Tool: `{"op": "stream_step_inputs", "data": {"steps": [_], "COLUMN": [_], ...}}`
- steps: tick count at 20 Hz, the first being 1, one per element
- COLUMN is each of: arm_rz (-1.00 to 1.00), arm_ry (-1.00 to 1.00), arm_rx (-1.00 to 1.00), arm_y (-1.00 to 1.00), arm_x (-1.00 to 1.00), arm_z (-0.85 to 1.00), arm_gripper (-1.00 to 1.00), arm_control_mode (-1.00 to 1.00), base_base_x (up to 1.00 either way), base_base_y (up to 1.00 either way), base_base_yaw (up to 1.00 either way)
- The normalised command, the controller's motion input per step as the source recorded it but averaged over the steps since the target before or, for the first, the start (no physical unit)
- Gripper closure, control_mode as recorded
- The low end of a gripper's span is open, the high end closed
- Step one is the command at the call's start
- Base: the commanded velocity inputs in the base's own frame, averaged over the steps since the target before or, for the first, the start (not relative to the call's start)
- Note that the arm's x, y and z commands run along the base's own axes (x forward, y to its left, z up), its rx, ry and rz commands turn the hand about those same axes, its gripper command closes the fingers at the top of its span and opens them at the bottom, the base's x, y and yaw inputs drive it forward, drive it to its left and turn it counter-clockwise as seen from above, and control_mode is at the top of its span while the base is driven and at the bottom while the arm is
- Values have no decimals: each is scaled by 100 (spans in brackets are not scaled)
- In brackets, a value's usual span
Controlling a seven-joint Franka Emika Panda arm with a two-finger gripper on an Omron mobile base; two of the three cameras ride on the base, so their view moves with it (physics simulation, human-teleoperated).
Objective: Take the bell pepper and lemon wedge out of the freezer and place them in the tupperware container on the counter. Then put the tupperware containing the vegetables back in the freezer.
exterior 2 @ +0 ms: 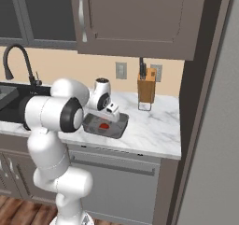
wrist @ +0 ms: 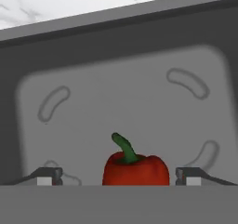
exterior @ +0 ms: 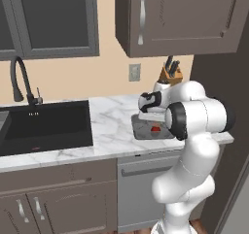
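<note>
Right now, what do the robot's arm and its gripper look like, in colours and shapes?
The arm is glossy white, built of thick rounded segments, with dark bands and black round caps at the joints. The gripper sits on a white hand with a black patch; its two finger tips are small, dark grey and flat, each with a lighter grey square pad. No cables can be seen.
</note>
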Motion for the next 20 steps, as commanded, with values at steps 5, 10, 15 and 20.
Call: {"op": "stream_step_inputs", "data": {"steps": [5, 10, 15, 20], "arm_rz": [0, 0, 0, 0], "arm_ry": [-24, -34, -28, -28], "arm_rx": [2, 0, 0, 0], "arm_y": [-3, 0, 0, -1], "arm_x": [-44, -90, -100, -100], "arm_z": [68, 84, 92, 100], "arm_gripper": [-100, -100, -100, -100], "arm_control_mode": [-100, -100, -100, -100], "base_base_x": [0, 0, 0, 0], "base_base_y": [0, 0, 0, 0], "base_base_yaw": [0, 0, 0, 0]}}
